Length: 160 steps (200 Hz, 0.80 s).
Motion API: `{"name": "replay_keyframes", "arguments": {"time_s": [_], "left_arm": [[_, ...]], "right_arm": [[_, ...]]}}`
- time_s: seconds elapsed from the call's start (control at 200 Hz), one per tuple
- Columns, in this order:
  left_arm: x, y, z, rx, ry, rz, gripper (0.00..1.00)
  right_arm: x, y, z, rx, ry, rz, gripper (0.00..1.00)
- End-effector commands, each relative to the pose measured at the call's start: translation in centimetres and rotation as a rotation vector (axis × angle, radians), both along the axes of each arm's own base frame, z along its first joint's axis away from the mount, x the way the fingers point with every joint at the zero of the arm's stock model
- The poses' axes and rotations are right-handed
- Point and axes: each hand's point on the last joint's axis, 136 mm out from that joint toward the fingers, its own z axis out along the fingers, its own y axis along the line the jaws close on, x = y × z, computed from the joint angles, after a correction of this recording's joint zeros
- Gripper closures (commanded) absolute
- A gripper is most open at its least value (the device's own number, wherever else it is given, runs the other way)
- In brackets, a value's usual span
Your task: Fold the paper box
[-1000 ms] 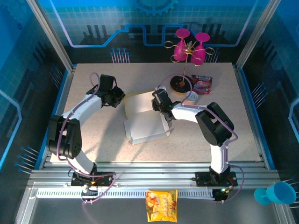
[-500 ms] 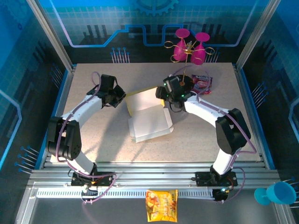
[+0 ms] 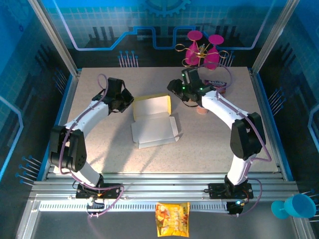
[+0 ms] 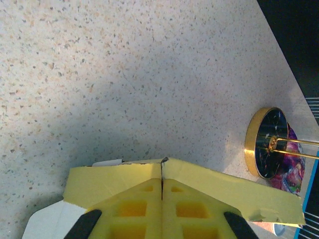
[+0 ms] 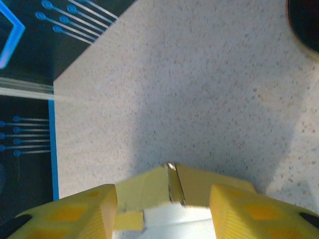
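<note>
The paper box (image 3: 153,128) lies mid-table, white inside up, its golden-yellow back wall (image 3: 152,105) standing. My left gripper (image 3: 130,102) is at the box's far left corner. In the left wrist view its fingers (image 4: 134,209) are pressed together with the yellow cardboard edge (image 4: 163,162) pinched at their tips. My right gripper (image 3: 175,92) hovers just beyond the far right corner. In the right wrist view its jaws stand apart, and the box corner (image 5: 172,181) sits in front of the gap, touching neither finger (image 5: 234,211).
A gold stand with pink glasses (image 3: 202,50) is at the back right; its round base (image 4: 266,142) and a pink snack pack (image 4: 291,169) lie past the box. A small cup (image 3: 202,108) sits under the right arm. An orange bag (image 3: 172,219) lies on the front rail.
My right gripper has pulled away from the box's right side toward the far right and is apart from it. The box slid slightly left. The left gripper stayed shut at its corner.
</note>
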Motion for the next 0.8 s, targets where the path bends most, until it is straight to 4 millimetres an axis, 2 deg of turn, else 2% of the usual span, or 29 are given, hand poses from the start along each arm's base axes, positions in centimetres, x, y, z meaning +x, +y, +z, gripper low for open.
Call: {"name": "replay_keyframes", "arguments": {"time_s": [0.0, 0.105, 0.325, 0.54, 0.645, 0.795], "left_arm": [[1.0, 0.5, 1.1, 0.041, -0.035, 0.002, 1.0], [1.1, 0.3, 1.3, 0.046, -0.049, -0.017, 1.0], [1.1, 0.3, 1.3, 0.052, -0.056, -0.027, 1.0], [1.1, 0.3, 1.3, 0.054, -0.057, -0.024, 1.0], [1.1, 0.3, 1.2, 0.055, -0.055, -0.025, 1.0], [1.0, 0.2, 1.2, 0.055, -0.055, -0.027, 1.0]], "right_arm": [[-1.4, -0.2, -1.9, 0.008, 0.052, -0.005, 0.47], [-0.8, -0.7, -1.8, 0.032, 0.037, -0.009, 0.47], [1.2, -0.1, -1.4, 0.078, 0.041, 0.039, 0.48], [1.3, 1.1, -1.9, 0.115, 0.064, 0.071, 0.5], [1.1, 1.4, -3.2, 0.117, 0.099, 0.086, 0.53], [0.7, 1.6, -4.9, 0.123, 0.142, 0.09, 0.67]]}}
